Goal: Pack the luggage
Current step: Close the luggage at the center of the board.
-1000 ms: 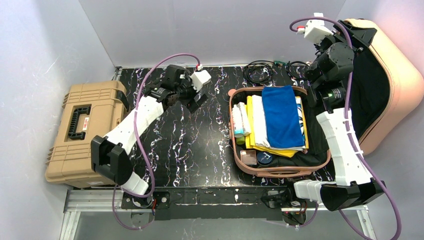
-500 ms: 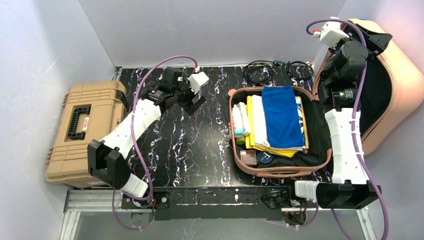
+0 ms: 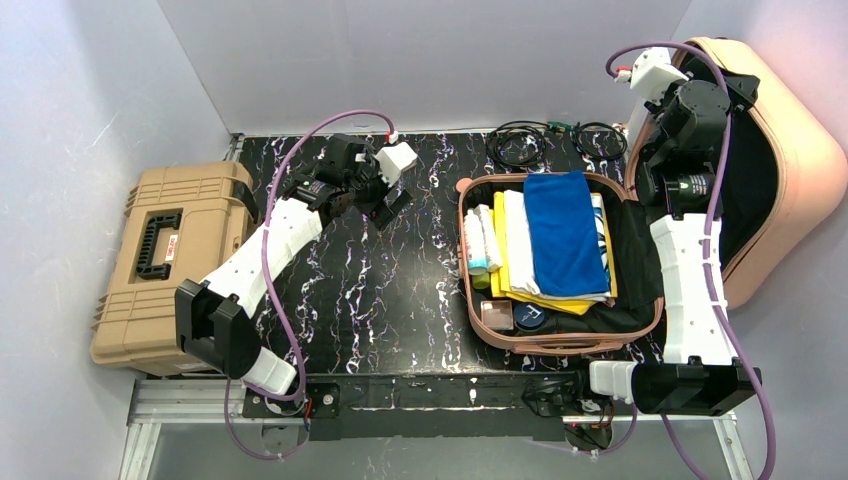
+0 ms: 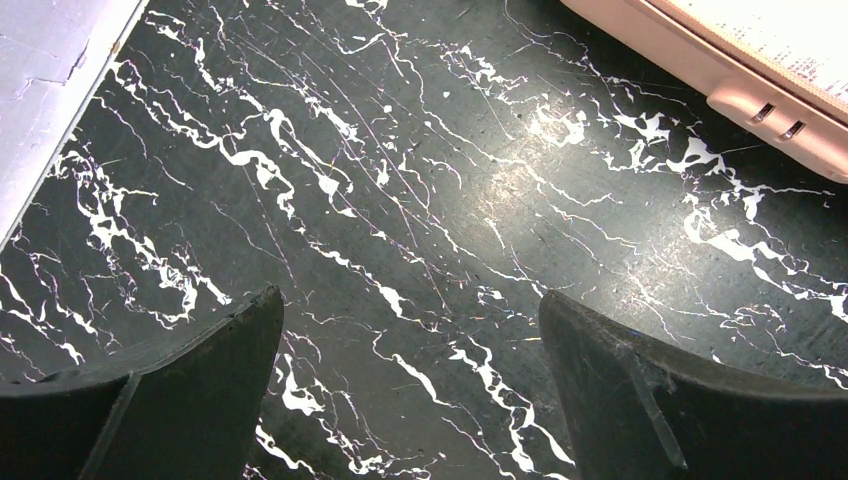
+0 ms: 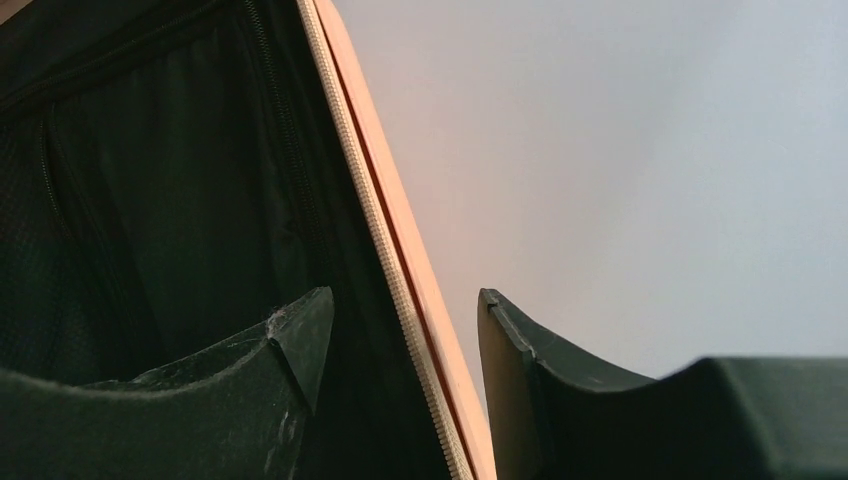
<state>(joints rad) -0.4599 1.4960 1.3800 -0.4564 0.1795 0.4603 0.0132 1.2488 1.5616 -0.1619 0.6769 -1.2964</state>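
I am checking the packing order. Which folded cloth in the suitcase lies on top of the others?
The blue cloth: it lies uppermost; the white cloth and the yellow cloth stick out from under it.

Our left arm [image 3: 270, 240] and right arm [image 3: 686, 270] wear white ribbed shells over black joints, each trailing a purple cable [image 3: 355, 113] and ending in dark, curved fingers [image 4: 180, 395].

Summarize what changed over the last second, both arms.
Right arm lowered slightly at the lid, with the right end effector astride the rim of the luggage lid, open, with nothing gripped. Left arm barely shifted; the left end effector stays open over the table. Lid still propped open; packed clothes and toolbox unmoved.
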